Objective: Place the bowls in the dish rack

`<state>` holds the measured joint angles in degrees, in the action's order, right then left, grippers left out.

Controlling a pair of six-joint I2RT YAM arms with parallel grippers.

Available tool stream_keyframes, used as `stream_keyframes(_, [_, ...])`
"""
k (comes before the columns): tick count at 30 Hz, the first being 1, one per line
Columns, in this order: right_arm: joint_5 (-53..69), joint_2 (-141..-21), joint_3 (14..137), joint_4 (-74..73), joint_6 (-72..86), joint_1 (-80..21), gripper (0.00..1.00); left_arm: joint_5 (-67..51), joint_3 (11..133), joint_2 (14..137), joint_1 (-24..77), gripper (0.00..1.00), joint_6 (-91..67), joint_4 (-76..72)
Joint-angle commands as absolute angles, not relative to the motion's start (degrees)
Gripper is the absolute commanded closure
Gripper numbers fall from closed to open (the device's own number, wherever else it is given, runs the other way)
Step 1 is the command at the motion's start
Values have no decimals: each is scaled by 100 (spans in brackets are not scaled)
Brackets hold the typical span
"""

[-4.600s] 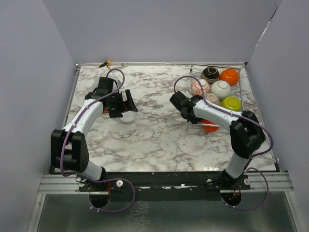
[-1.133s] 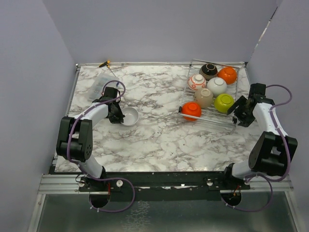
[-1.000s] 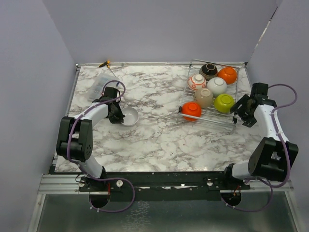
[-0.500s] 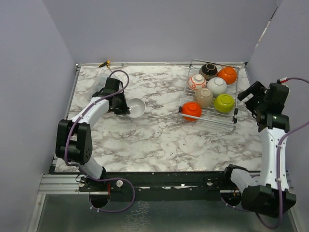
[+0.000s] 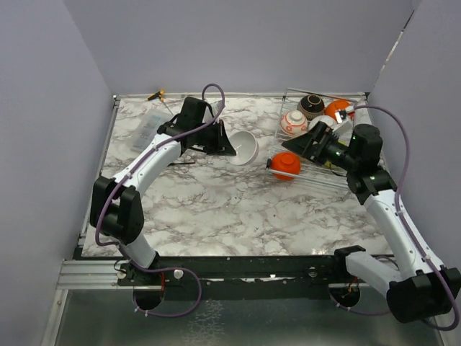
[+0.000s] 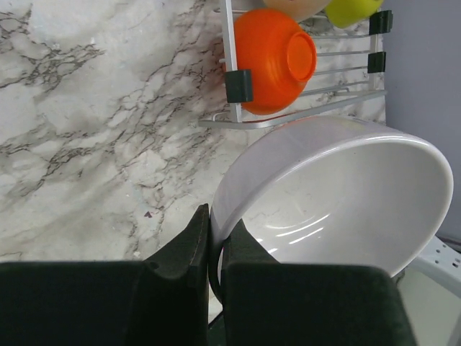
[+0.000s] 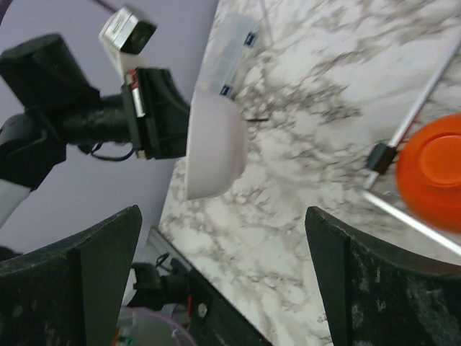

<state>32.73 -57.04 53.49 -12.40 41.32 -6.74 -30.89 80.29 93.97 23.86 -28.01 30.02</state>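
My left gripper (image 5: 223,141) is shut on the rim of a white bowl (image 5: 243,147), held tilted above the marble just left of the dish rack (image 5: 324,180). In the left wrist view the fingertips (image 6: 200,229) pinch the white bowl's (image 6: 338,194) wall. An orange bowl (image 5: 286,165) sits upside down at the rack's near left corner. A patterned bowl (image 5: 294,122), a dark brown bowl (image 5: 312,106) and another orange bowl (image 5: 333,109) sit further back. My right gripper (image 5: 310,141) hovers open and empty over the rack, hiding other bowls. Its camera looks at the white bowl (image 7: 212,144).
A clear plastic box (image 5: 148,130) lies at the table's far left, with a small yellow and black object (image 5: 155,94) by the back edge. Walls close in on the left, the back and the right. A lime green bowl (image 6: 353,7) shows at the left wrist view's top edge.
My left gripper has lifted the white bowl and carried it right, toward the rack. My right arm swung in from the right edge to over the rack, and its jaws opened wider.
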Motion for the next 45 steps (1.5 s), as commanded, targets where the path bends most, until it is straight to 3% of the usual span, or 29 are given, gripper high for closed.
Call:
stream_keyframes(1, [3373,-6009,5097,-60,4990,-1614,0,-3836,8202,9570,2406,100,-2933,2971])
stream_keyframes(6, [3409,-6632,5192,447,5216,-2102,0,-4081,8215,9636,2418,100,-2993,2971])
stream_keyframes(12, [2796,-7224,5638,-611,4925,-2263,1,-4274,8230,9658,2424,100,-2908,2995])
stream_keyframes(16, [3028,-7473,5587,-434,4997,-2272,2,-4414,8265,9698,2442,100,-2854,2994])
stream_keyframes(30, [3926,-8058,5932,17,5300,-2285,30,-4249,8470,9974,2447,100,-2794,3037])
stream_keyframes(42, [4261,-8228,6077,320,5654,-2285,28,-3969,8440,9976,2446,100,-2611,3041])
stream_keyframes(45, [4275,-8246,6119,386,5739,-2286,34,-3886,8428,9968,2444,100,-2635,3043])
